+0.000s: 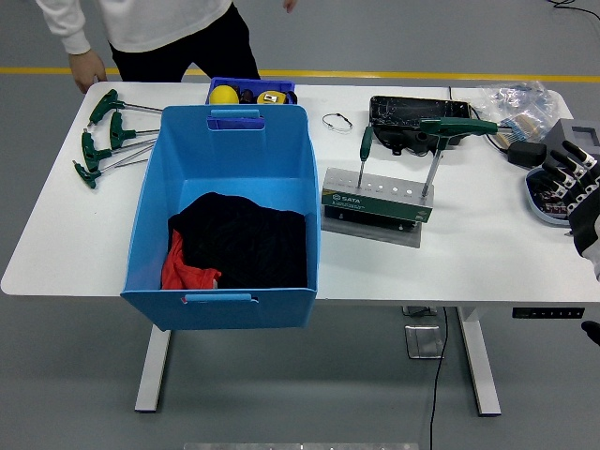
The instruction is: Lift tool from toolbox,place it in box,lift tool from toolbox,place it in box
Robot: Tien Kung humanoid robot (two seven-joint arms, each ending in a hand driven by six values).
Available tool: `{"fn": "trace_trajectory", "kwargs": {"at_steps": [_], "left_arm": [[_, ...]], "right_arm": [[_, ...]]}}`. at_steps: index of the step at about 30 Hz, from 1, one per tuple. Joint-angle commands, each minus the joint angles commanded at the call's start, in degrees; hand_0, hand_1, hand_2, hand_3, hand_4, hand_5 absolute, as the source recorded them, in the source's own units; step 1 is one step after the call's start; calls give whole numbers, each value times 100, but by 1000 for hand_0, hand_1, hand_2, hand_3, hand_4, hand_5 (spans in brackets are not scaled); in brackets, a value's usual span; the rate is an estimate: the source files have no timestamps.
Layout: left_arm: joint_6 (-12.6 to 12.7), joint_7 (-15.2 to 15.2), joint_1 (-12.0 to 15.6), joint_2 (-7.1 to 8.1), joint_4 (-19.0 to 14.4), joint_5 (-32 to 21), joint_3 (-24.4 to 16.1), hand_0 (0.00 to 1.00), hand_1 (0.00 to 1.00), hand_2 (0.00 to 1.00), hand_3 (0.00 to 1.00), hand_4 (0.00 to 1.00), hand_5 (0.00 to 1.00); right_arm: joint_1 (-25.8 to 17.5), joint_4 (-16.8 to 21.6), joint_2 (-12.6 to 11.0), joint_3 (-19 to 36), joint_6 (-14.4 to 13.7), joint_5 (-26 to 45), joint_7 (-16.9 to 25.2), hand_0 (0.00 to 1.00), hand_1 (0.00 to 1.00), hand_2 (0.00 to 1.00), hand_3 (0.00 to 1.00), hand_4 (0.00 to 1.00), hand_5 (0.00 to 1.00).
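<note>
A green tool holder (375, 201) stands right of centre on the white table (487, 253). Two green-handled tools are upright in it: a short one (365, 148) at its left end and a T-handle wrench (455, 128) at its right end. The big blue box (225, 131) sits to the left of the holder, with black cloth (248, 239) and red cloth (180, 270) in its bottom. My right hand (566, 180) hovers at the table's right edge, fingers relaxed and holding nothing, well apart from the holder. The left arm is out of sight.
Several green T-handle wrenches (105, 136) lie at the far left. A small blue tray (251, 91) with yellow items sits behind the box. A black case (405, 112), a plastic bag (517, 98) and a black adapter (526, 153) are at the back right. A person (159, 33) stands at the far left side.
</note>
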Motion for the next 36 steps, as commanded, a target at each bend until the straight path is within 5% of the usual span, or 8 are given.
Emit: {"fn": "trace_trajectory", "kwargs": {"at_steps": [26,30,36], "left_arm": [[-1,27,4,9,0,105,-55,506,481,519,752,800,791],[1,31,11,9,0,114,-56,506,482,520,753,801,791],[-2,41,22,12,0,119,-39,506,482,520,753,800,791]], "right_arm": [[-15,167,-34,-69,-201,-495,130,812,757,785,801,998,968],[-17,270,-84,-112,-403,-813,234,811,756,785,801,998,953],[82,469,-275,-281,-1117,-2112,413,822,767,808,811,998,889]]}}
